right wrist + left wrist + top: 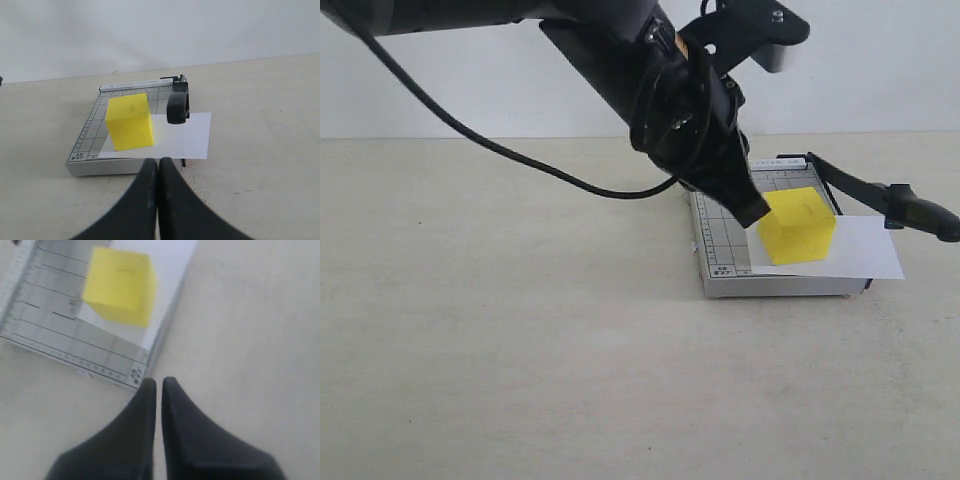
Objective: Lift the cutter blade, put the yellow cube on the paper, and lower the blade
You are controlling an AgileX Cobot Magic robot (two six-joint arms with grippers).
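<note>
The yellow cube (798,226) (120,285) (129,121) rests on the paper (865,252) (172,265) (187,137), which lies across the grey trimmer base (723,255) (50,315) (90,142). The cutter blade (855,183) is tilted up from its hinge, its thick black handle (922,215) (178,102) held above the paper's right side. My left gripper (756,214) (158,382) hangs just left of the cube, shut and empty. In its wrist view my right gripper (159,162) is shut and empty, in front of the trimmer's near edge. It is outside the exterior view.
A black cable (500,150) trails from the left arm over the beige tabletop (520,350). A white wall (880,80) stands behind the table. The trimmer sits right of centre, its paper overhanging the base on the right.
</note>
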